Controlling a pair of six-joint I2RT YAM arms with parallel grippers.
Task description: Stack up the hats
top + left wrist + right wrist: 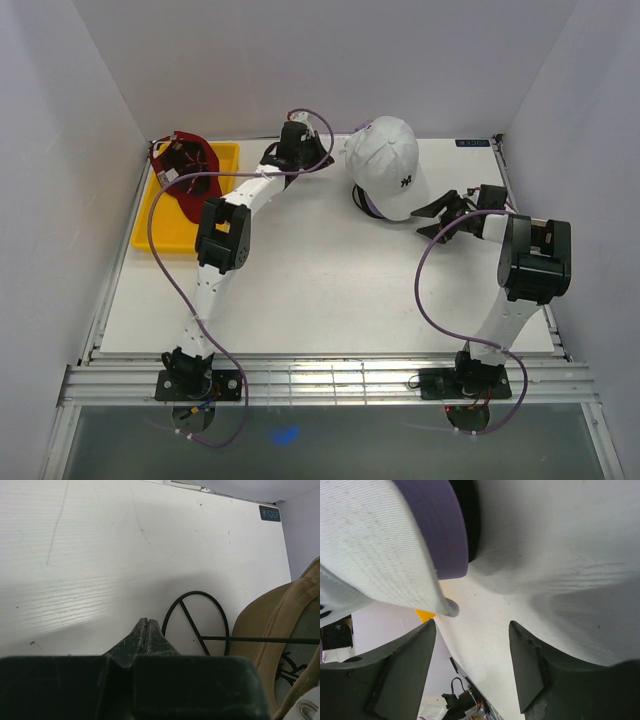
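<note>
Three caps sit in one pile on the table point(320, 290), well to the right of the yellow tray point(160, 236). The white cap point(388, 160) is on top. In the right wrist view, the lavender cap's point(442, 530) brim shows just under the white brim, with the black cap point(469, 515) below that. The fourth, the dark red cap point(185, 170), lies on the tray's far half, apart from the pile. The left gripper point(147, 626) hangs between the tray and the pile, nearer the pile. Its fingers are pressed together with nothing between them. The right gripper point(471, 632) is on the side of the pile away from the tray. It is low at the brims with its fingers spread wide and touches no cap. A sliver of the tray shows past the white brim.
</note>
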